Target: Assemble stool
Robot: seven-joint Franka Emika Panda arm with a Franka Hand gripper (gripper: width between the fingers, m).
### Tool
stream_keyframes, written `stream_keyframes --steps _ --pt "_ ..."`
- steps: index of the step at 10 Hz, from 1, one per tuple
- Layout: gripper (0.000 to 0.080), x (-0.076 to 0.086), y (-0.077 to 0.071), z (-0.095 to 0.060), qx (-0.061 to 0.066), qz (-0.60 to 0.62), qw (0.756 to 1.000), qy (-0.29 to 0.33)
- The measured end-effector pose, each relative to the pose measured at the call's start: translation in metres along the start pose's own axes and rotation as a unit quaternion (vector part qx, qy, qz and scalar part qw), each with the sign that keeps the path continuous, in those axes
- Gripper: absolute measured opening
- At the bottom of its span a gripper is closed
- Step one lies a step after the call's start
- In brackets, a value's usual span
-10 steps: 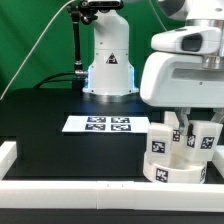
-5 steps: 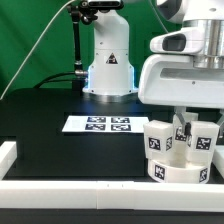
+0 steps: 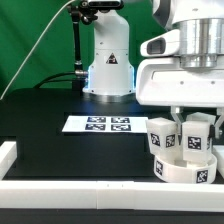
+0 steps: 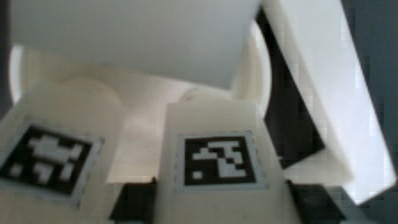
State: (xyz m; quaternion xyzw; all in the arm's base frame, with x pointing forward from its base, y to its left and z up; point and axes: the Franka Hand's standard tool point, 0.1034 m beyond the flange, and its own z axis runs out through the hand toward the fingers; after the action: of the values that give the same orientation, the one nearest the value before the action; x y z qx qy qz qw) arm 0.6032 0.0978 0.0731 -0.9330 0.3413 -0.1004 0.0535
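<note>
The round white stool seat point(image 3: 186, 169) lies on the black table at the exterior view's lower right, with tags on its side. Short white legs point(image 3: 160, 136) stand upright on it. My gripper point(image 3: 186, 124) reaches down from the white hand among them and is shut on one tagged leg point(image 3: 198, 134). In the wrist view that leg point(image 4: 222, 110) fills the middle, with a dark finger point(image 4: 139, 203) on each side of its tag and my gripper point(image 4: 224, 205) closed round it. A second tagged leg point(image 4: 48, 155) stands beside it.
The marker board point(image 3: 98, 124) lies flat on the table left of the stool. A white border rail point(image 3: 70, 196) runs along the near edge and another point(image 3: 8, 152) stands at the left. The robot's white base point(image 3: 108, 60) is behind.
My hand has turned and the stool has shifted a little toward the exterior view's right. The seat and its legs have turned, so their tags face differently.
</note>
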Motion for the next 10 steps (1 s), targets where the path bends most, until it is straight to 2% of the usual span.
stream_keyframes --steps 2,5,10 --pt "0.0338 -0.0028 -0.0034 0.0007 0.019 0.12 0.993 0.003" --pt "0.0338 -0.0062 -0.0065 0.0007 0.019 0.213 0.977 -0.005" --pt "0.0338 -0.0052 -0.0053 0.0013 0.033 0.437 0.899 -0.023"
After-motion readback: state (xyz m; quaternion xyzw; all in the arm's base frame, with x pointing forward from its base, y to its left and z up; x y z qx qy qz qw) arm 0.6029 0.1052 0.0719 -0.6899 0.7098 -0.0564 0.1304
